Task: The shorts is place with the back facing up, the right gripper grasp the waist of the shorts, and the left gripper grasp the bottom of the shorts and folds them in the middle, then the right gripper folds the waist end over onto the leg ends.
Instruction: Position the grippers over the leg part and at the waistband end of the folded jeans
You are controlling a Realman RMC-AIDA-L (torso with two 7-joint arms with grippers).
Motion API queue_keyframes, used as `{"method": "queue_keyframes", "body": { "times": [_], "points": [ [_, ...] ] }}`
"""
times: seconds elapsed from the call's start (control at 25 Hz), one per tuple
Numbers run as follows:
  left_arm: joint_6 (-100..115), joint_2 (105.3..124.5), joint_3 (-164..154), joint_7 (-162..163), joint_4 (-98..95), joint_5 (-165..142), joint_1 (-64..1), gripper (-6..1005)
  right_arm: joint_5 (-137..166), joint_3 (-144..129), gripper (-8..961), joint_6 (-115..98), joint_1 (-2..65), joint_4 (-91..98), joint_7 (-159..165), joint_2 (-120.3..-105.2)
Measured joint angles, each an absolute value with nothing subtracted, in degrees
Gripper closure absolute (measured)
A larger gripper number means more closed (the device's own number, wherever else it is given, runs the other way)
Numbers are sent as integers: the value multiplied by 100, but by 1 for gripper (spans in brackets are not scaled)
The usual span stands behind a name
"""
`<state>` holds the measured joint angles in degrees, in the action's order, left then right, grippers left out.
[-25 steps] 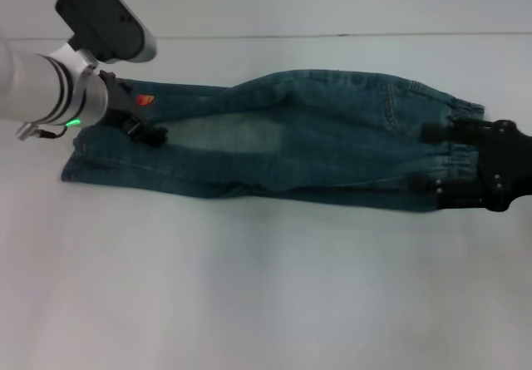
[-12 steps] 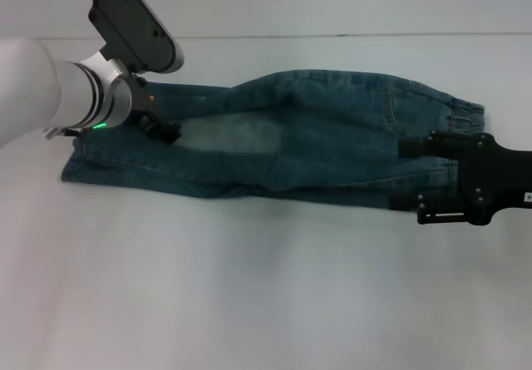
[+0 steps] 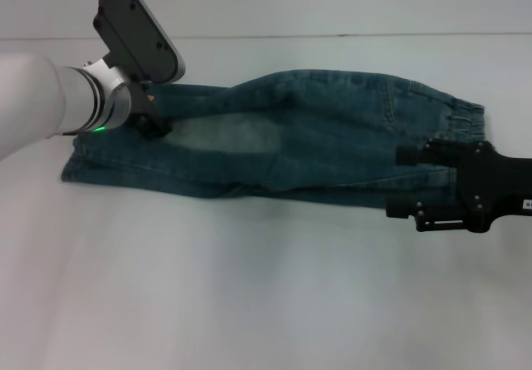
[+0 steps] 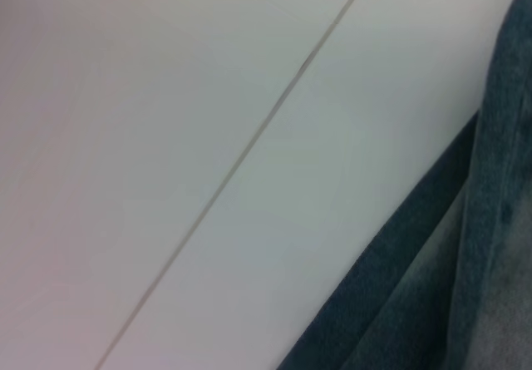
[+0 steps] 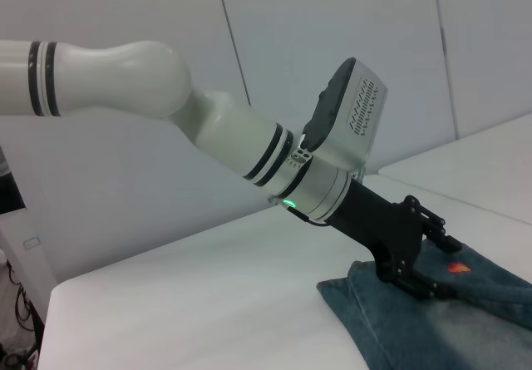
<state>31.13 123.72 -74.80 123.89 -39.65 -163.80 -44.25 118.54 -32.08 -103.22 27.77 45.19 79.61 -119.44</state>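
Denim, blue-green and faded pale in the middle, lies stretched across the white worktop [image 3: 266,303]: the shorts [image 3: 274,141] are already doubled lengthwise, one leg over the other, so they form one long strip with the gathered waist [image 3: 461,120] at one end and the leg ends [image 3: 79,158] at the other. I take that as the middle fold done, with the waist-over-hems fold not yet made.

My right hand [image 3: 411,183] sits at the waist end of the shorts, its skeletal black fingers spread apart over the front edge of the denim and gripping nothing that I can see. I judge it is placed there because the waist is the part it has to carry across to the hems.

My left hand [image 3: 154,125] is down on the shorts close to the leg ends, beside the small red print [image 5: 455,268]. In the right wrist view its black fingers [image 5: 428,220] press onto the cloth there, but I cannot tell whether they pinch it or only rest on it. Holding that end down would keep the strip from sliding when the waist is lifted.

Beyond the shorts the worktop meets a plain pale wall [image 3: 332,0], marked by thin panel seams.
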Motion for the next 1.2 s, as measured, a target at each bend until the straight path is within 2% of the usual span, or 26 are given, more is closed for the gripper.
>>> {"method": "queue_keyframes", "body": {
  "times": [0.36, 0.44, 0.68, 0.88, 1.2],
  "points": [
    [3047, 12390, -7631, 12143, -3955, -16383, -4408, 441, 11832, -3205, 37, -10328, 2761, 4511, 7993, -11944],
    [3045, 12395, -7738, 12134, -3942, -16383, -4410, 648, 11829, -3189, 37, -10328, 2761, 4488, 7995, -11944],
    [3067, 12394, -7964, 12000, -3920, -16383, -4429, 882, 11825, -3164, 38, -10316, 2774, 4456, 7997, -11944],
    [3010, 12399, -8000, 11996, -3930, -16383, -4435, 958, 11821, -3152, 38, -10279, 2789, 4413, 7996, -11941],
    [2764, 12417, -8006, 12047, -3912, -16379, -4667, 957, 11820, -3157, 37, -10321, 2795, 4396, 7967, -11935]
  ]
}}
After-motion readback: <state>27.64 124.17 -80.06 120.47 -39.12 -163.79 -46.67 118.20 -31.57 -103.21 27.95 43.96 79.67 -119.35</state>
